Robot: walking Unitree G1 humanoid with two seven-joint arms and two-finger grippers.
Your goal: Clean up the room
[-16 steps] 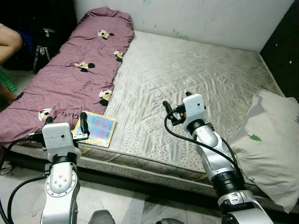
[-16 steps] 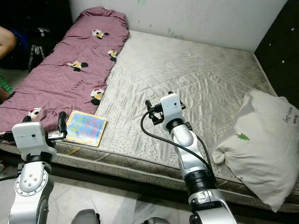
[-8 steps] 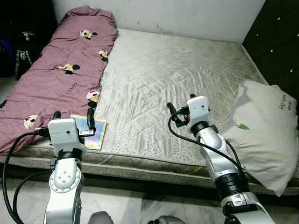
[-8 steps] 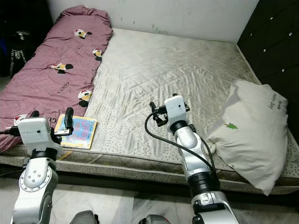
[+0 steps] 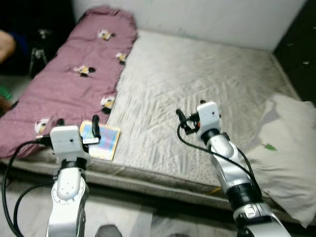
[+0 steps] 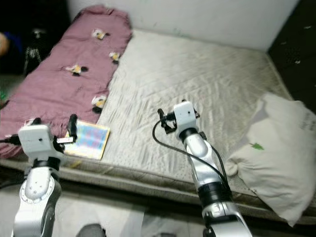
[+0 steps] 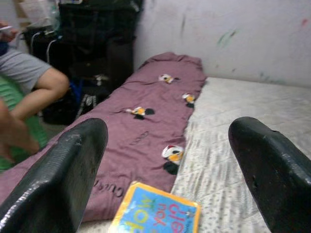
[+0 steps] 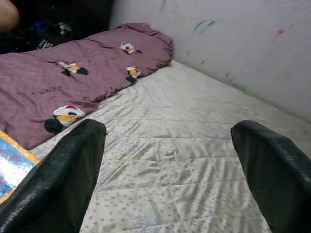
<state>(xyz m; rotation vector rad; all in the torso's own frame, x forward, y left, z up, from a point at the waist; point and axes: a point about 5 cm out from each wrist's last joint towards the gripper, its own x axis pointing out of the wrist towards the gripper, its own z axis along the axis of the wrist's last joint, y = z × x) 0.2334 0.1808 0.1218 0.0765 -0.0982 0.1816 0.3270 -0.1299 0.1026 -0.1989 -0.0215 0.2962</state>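
Note:
A colourful picture book (image 5: 101, 140) lies flat near the front left edge of the grey quilted mattress (image 5: 197, 84), touching the hem of a purple cartoon-print blanket (image 5: 74, 84). My left gripper (image 5: 77, 121) hovers open just in front of the book, with nothing between its fingers (image 7: 63, 179); the left wrist view looks over the book (image 7: 158, 216) and along the blanket (image 7: 146, 111). My right gripper (image 5: 189, 109) is held open above the middle of the mattress, empty. In the right wrist view the book's corner (image 8: 12, 167) lies off to one side.
A large white pillow (image 5: 289, 148) leans off the mattress's front right corner. A white wall (image 5: 197, 19) runs behind the bed and dark furniture (image 5: 301, 44) stands at right. A seated person's leg (image 7: 34, 87) and dark bags (image 7: 97, 53) are left of the bed.
The whole picture has shifted and blurred, so the camera has moved. Both arms keep the same raised pose with open fingers; the book, blanket and pillow lie as before.

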